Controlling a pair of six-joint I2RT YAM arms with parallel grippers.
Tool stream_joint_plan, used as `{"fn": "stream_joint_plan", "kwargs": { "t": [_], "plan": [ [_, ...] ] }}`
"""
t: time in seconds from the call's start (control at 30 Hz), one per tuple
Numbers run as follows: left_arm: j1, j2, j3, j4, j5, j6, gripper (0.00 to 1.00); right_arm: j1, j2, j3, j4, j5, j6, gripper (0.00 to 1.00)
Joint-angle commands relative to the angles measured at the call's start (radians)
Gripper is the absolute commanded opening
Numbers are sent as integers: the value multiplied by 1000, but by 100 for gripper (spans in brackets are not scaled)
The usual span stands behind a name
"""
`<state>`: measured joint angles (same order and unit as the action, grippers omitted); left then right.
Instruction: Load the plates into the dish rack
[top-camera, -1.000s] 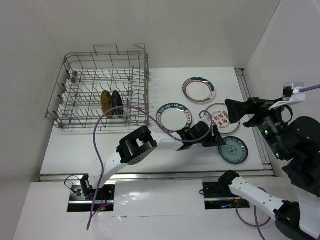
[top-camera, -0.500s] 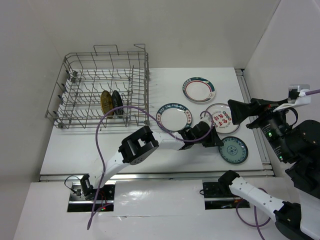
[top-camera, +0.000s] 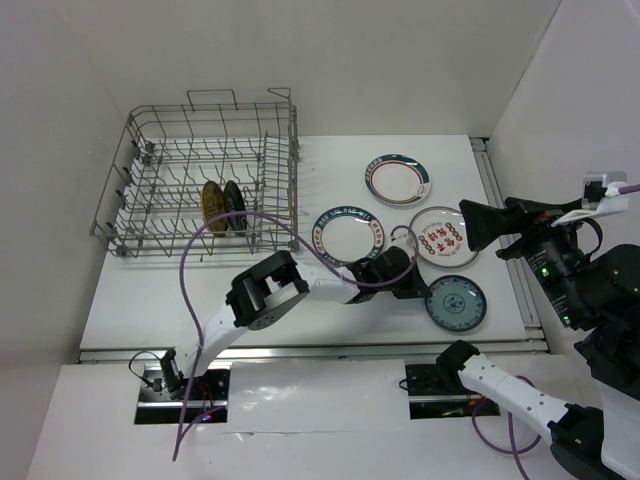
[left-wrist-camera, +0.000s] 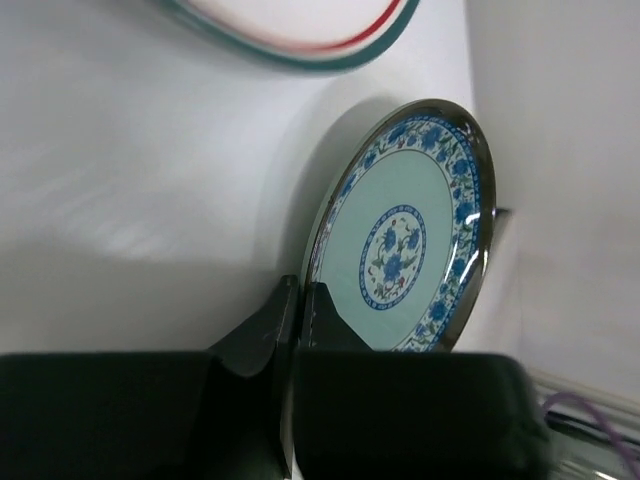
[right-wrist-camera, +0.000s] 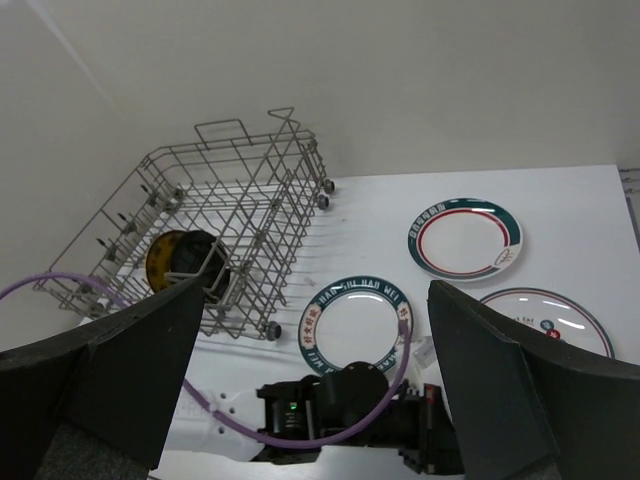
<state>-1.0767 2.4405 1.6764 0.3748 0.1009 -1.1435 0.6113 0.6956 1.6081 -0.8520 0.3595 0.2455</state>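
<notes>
As left end effector (left-wrist-camera: 298, 297) pinches teal plate (left-wrist-camera: 400, 250), dish rack (top-camera: 296, 160) apart

The near rim of the teal plate (left-wrist-camera: 400, 240) disappears between the fingers of the left tool (left-wrist-camera: 300, 295), the green-and-red-rimmed plate (left-wrist-camera: 300, 22) beyond that tool is cut off by the top edge, and the right tool (right-wrist-camera: 315, 300) covers part of the red-patterned plate (right-wrist-camera: 555, 320) with one finger.

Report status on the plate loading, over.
Left gripper shut on rim of teal plate. Right gripper open, off to the right. Yellow plate and black plate stand in dish rack. Blue-lettered plate lies between.
</notes>
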Motion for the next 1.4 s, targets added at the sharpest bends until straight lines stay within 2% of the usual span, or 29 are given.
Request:
{"fn": "stream_joint_plan", "kwargs": {
  "t": [0.0,0.03,0.2,0.37,0.5,0.53,0.63,0.7,0.83,0.87,0.97,1.1,1.17,1.2,1.27,1.33,1.37],
  "plan": [
    [14,-130,-182,-66,-96,99,0,8,-5,36,1,7,3,100],
    [23,-231,-210,-79,-128,123,0,8,-5,36,1,7,3,100],
    [52,-464,-190,-246,-335,316,0,8,-5,27,10,-2,3,100],
    [89,-636,-130,-457,-478,410,0,8,-15,18,19,16,3,100],
    [130,-854,-167,-520,-562,488,0,8,-24,-7,28,25,-6,100],
    [130,-939,-167,-549,-632,522,0,8,-24,-19,28,25,-6,100],
    [190,-1072,-132,-638,-778,606,0,8,-33,-45,39,16,-6,100],
    [283,-1188,-101,-683,-793,640,0,8,-33,-60,50,7,-6,100],
    [447,-1272,26,-793,-883,752,0,8,-33,-105,68,-14,3,100],
    [475,-1272,67,-813,-947,828,0,8,-42,-118,68,-24,3,100],
    [558,-1281,27,-745,-1065,1014,0,8,-42,-132,93,-45,3,100],
    [618,-1318,-96,-595,-1099,1220,0,8,-33,-191,123,-71,3,100],
    [652,-1337,-183,-385,-1138,1328,0,8,-22,-206,134,-86,3,100],
    [667,-1347,-275,-310,-1156,1446,0,8,-22,-226,146,-100,3,100],
    [707,-1347,-349,-147,-1156,1527,0,8,-13,-237,156,-114,3,100],
    [735,-1347,-444,-73,-1126,1573,0,8,-13,-269,165,-126,12,100],
    [744,-1332,-461,-91,-1126,1573,0,8,-13,-269,165,-135,12,100]
  ]
}}
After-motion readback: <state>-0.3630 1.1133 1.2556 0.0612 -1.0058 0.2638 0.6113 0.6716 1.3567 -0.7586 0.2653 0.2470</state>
